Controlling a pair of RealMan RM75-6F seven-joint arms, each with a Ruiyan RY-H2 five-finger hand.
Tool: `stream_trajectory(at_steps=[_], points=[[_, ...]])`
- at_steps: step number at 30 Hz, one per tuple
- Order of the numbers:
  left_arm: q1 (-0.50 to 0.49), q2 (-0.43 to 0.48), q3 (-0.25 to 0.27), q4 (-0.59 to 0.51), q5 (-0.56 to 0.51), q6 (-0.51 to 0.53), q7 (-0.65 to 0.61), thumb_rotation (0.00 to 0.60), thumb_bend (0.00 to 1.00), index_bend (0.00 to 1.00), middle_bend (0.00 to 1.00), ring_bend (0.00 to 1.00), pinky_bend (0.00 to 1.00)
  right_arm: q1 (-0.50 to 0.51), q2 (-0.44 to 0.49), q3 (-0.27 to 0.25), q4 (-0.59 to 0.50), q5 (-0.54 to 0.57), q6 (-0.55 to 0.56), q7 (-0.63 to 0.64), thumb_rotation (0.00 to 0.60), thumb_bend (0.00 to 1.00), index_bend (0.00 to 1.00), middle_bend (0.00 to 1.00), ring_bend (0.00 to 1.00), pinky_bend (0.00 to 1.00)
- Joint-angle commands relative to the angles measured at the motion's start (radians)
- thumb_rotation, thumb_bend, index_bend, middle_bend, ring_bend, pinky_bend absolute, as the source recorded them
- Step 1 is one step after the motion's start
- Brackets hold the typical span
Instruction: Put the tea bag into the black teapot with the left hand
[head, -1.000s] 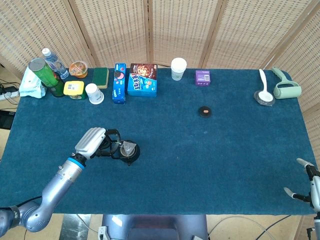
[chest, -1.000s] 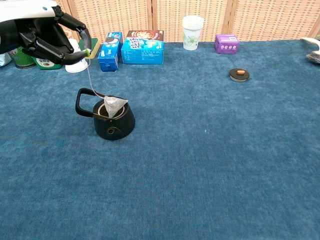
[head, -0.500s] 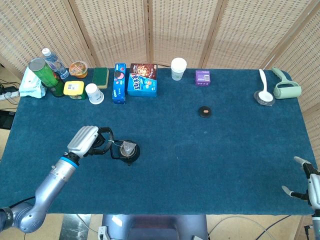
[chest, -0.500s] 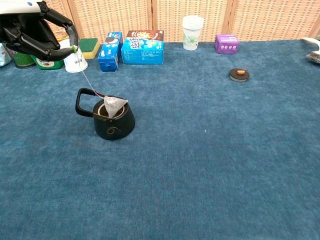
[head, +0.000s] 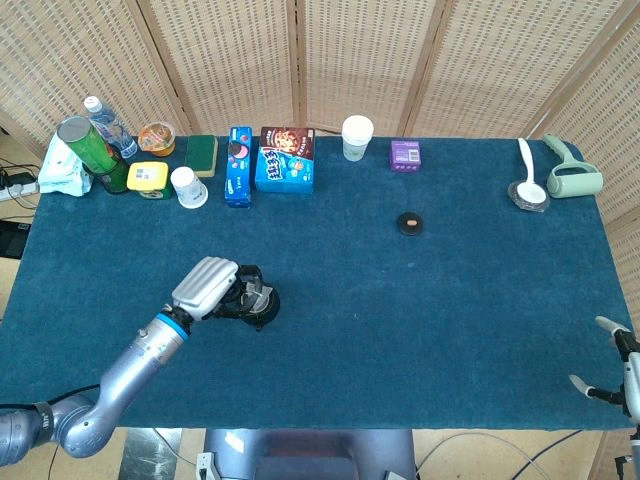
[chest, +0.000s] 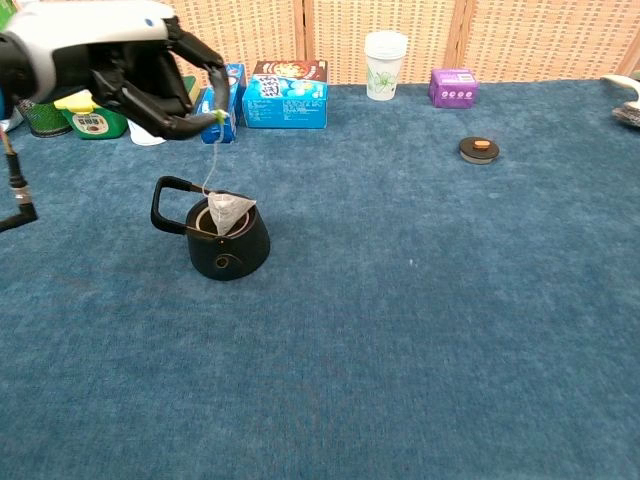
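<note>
The black teapot (chest: 228, 243) stands on the blue table, lid off, its handle to the left; the head view shows the teapot (head: 265, 306) partly under my hand. The pale pyramid tea bag (chest: 228, 211) sits in the teapot's opening, tip poking above the rim. Its string (chest: 210, 157) runs up to a green tag pinched in my left hand (chest: 140, 70), which hovers above and left of the pot; my left hand (head: 208, 286) also appears in the head view. My right hand (head: 612, 372) hangs at the table's near right edge, fingers spread, holding nothing.
The teapot's lid (chest: 479, 149) lies apart at mid-right. Along the far edge stand blue snack boxes (chest: 285, 94), a paper cup (chest: 385, 50), a purple box (chest: 453, 87), cans and a small white cup (head: 188, 186). A white-handled scrubbing brush and lint roller (head: 572, 177) lie far right.
My left hand swung out to the left, then came back right to just above the teapot, slackening the string. The tea bag stayed in the pot's mouth.
</note>
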Motion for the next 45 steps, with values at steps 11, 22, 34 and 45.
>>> stream_trajectory(at_steps=[11,22,34,45], points=[[-0.216,-0.012,0.057,-0.041,-0.250,-0.148,0.301,0.600,0.57,0.17,1.00,1.00,1.00,-0.020,-0.015,-0.009,0.055,-0.010,0.014,0.074,0.600,0.09,0.18,0.22,0.31,0.24],[-0.371,0.133,0.108,-0.097,-0.472,-0.291,0.345,0.600,0.60,0.00,1.00,1.00,1.00,-0.021,-0.023,-0.012,0.087,-0.024,0.011,0.111,0.600,0.09,0.18,0.22,0.31,0.24],[-0.538,0.341,0.170,-0.091,-0.568,-0.583,0.224,0.600,0.99,0.00,1.00,1.00,1.00,-0.007,-0.032,-0.021,0.102,-0.042,-0.011,0.135,0.600,0.09,0.18,0.22,0.31,0.24],[-0.658,0.349,0.321,-0.047,-0.599,-0.617,0.130,0.600,1.00,0.00,1.00,1.00,1.00,-0.002,-0.043,-0.027,0.127,-0.050,-0.022,0.160,0.600,0.09,0.18,0.22,0.32,0.25]])
